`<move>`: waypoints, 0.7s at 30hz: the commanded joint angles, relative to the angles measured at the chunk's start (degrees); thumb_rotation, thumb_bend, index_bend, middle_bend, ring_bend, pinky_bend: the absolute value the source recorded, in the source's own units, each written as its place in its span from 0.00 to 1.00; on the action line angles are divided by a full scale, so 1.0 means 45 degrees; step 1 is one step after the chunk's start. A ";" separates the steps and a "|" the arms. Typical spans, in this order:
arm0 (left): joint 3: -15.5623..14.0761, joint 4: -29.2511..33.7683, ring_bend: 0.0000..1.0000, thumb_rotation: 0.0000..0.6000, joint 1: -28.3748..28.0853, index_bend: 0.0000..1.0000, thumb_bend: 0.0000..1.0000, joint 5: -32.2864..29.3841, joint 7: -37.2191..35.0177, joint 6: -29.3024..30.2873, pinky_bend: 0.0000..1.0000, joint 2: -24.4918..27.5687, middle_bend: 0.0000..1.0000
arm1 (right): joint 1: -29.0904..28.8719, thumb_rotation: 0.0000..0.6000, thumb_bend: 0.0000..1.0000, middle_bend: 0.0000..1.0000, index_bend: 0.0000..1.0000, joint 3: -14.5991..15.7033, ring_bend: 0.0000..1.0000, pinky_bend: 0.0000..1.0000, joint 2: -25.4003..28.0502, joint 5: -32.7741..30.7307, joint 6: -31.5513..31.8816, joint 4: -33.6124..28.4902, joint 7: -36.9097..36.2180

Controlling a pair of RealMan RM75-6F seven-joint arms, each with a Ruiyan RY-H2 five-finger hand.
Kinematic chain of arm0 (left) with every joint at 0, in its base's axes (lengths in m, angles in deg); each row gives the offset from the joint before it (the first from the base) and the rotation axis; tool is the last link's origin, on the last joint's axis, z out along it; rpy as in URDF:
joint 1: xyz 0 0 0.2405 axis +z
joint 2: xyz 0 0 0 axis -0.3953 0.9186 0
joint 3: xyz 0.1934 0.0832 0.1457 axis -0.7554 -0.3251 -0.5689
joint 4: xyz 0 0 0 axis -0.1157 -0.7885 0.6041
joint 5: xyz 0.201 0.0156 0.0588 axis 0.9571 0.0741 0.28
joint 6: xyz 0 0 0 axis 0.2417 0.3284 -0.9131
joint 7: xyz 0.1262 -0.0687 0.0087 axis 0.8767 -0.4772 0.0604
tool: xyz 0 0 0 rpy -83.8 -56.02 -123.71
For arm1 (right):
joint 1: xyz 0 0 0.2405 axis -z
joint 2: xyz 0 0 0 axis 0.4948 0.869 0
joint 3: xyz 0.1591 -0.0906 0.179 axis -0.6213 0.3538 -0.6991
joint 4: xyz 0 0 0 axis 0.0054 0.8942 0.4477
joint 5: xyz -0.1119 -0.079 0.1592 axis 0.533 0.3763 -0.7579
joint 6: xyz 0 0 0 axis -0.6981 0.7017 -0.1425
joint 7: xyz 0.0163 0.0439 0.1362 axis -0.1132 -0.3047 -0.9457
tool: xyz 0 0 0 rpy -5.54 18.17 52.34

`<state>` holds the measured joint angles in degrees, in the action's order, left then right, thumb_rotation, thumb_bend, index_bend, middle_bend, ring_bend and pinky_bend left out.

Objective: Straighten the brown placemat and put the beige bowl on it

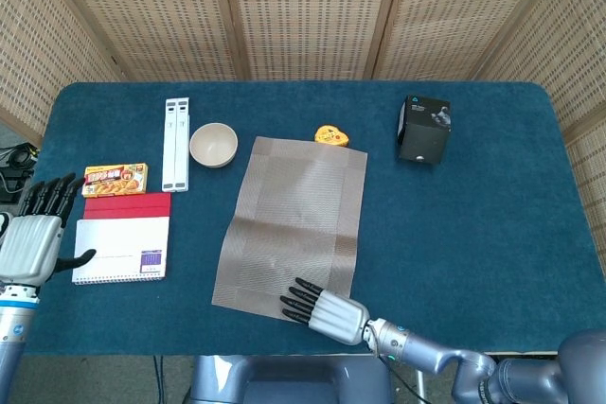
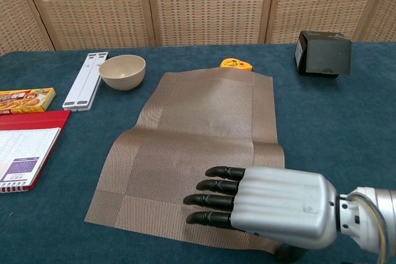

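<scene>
Right hand (image 2: 260, 205) flat, fingers extended, pressing near edge of skewed brown woven placemat (image 1: 294, 219), gripping nothing. Risk: dragging bunches mat.

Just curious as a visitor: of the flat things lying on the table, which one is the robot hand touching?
The brown placemat: the right robot hand lies flat on its near edge. The red-edged notebook sits untouched at the left.

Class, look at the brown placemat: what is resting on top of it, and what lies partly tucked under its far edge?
The right hand lies flat on the brown placemat near its front edge. A small yellow object sits at the far edge, partly covered, so what it is cannot be told.
</scene>
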<state>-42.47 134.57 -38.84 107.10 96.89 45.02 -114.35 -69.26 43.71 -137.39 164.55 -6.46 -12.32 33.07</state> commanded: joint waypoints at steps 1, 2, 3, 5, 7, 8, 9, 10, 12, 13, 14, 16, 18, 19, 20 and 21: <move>0.0008 -0.0001 0.00 1.00 0.0003 0.00 0.00 0.0017 0.0035 -0.0037 0.00 -0.0015 0.00 | -0.0058 1.00 0.52 0.00 0.11 0.0113 0.00 0.00 -0.0039 0.0095 0.0266 0.0168 -0.0192; 0.0011 0.0004 0.00 1.00 0.0006 0.00 0.00 0.0023 0.0042 -0.0046 0.00 -0.0017 0.00 | -0.0072 1.00 0.56 0.00 0.12 0.0138 0.00 0.00 -0.0038 0.0119 0.0330 0.0205 -0.0221; 0.0017 0.0011 0.00 1.00 0.0011 0.00 0.00 0.0030 0.0051 -0.0057 0.00 -0.0020 0.00 | -0.0089 1.00 0.60 0.00 0.12 0.0163 0.00 0.00 -0.0039 0.0141 0.0409 0.0238 -0.0261; 0.0028 0.0015 0.00 1.00 0.0024 0.00 0.00 0.0039 0.0055 -0.0059 0.00 -0.0025 0.00 | -0.0110 1.00 0.65 0.00 0.13 0.0185 0.00 0.00 -0.0033 0.0157 0.0523 0.0272 -0.0307; 0.0035 0.0024 0.00 1.00 0.0038 0.00 0.00 0.0055 0.0051 -0.0068 0.00 -0.0026 0.00 | -0.0115 1.00 0.71 0.00 0.15 0.0204 0.00 0.00 -0.0019 0.0167 0.0685 0.0293 -0.0372; 0.0037 0.0027 0.00 1.00 0.0043 0.00 0.00 0.0067 0.0053 -0.0075 0.00 -0.0022 0.00 | -0.0117 1.00 0.74 0.00 0.17 0.0220 0.00 0.00 -0.0009 0.0185 0.0762 0.0306 -0.0404; 0.0036 0.0029 0.00 1.00 0.0049 0.00 0.00 0.0082 0.0058 -0.0077 0.00 -0.0026 0.00 | -0.0120 1.00 0.75 0.00 0.20 0.0241 0.00 0.00 0.0001 0.0209 0.0838 0.0329 -0.0438; 0.0035 0.0032 0.00 1.00 0.0055 0.00 0.00 0.0103 0.0058 -0.0084 0.00 -0.0030 0.00 | -0.0124 1.00 0.77 0.00 0.23 0.0275 0.00 0.00 0.0013 0.0234 0.0920 0.0367 -0.0482; 0.0037 0.0042 0.00 1.00 0.0066 0.00 0.00 0.0140 0.0046 -0.0093 0.00 -0.0033 0.00 | -0.0132 1.00 0.79 0.00 0.33 0.0369 0.00 0.00 0.0012 0.0370 0.1166 0.0485 -0.0647; 0.0035 0.0043 0.00 1.00 0.0073 0.00 0.00 0.0158 0.0046 -0.0096 0.00 -0.0031 0.00 | -0.0141 1.00 0.79 0.00 0.37 0.0414 0.00 0.00 0.0002 0.0463 0.1307 0.0576 -0.0746; 0.0034 0.0047 0.00 1.00 0.0079 0.00 0.00 0.0175 0.0039 -0.0099 0.00 -0.0028 0.00 | -0.0146 1.00 0.80 0.00 0.43 0.0461 0.00 0.00 -0.0018 0.0550 0.1448 0.0678 -0.0853; 0.0031 0.0057 0.00 1.00 0.0094 0.00 0.00 0.0212 0.0017 -0.0103 0.00 -0.0018 0.00 | -0.0147 1.00 0.80 0.00 0.54 0.0567 0.00 0.00 -0.0077 0.0804 0.1869 0.0955 -0.1138; 0.0030 0.0068 0.00 1.00 0.0110 0.00 0.00 0.0238 -0.0002 -0.0101 0.00 -0.0004 0.00 | -0.0138 1.00 0.79 0.00 0.62 0.0676 0.00 0.00 -0.0126 0.1039 0.2252 0.1266 -0.1394; 0.0028 0.0069 0.00 1.00 0.0118 0.00 0.00 0.0253 -0.0010 -0.0103 0.00 -0.0005 0.00 | -0.0135 1.00 0.79 0.00 0.63 0.0745 0.00 0.00 -0.0145 0.1172 0.2463 0.1461 -0.1538; 0.0026 0.0067 0.00 1.00 0.0122 0.00 0.00 0.0270 -0.0011 -0.0107 0.00 -0.0003 0.00 | -0.0126 1.00 0.78 0.00 0.64 0.0816 0.00 0.00 -0.0158 0.1302 0.2682 0.1650 -0.1680; 0.0023 0.0068 0.00 1.00 0.0124 0.00 0.00 0.0282 -0.0011 -0.0113 0.00 0.0001 0.00 | -0.0116 1.00 0.77 0.00 0.65 0.0863 0.00 0.00 -0.0165 0.1389 0.2834 0.1779 -0.1767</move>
<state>-42.37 134.88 -38.28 108.37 96.84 44.50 -114.35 -69.85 46.93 -137.91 169.71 4.88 -5.66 26.24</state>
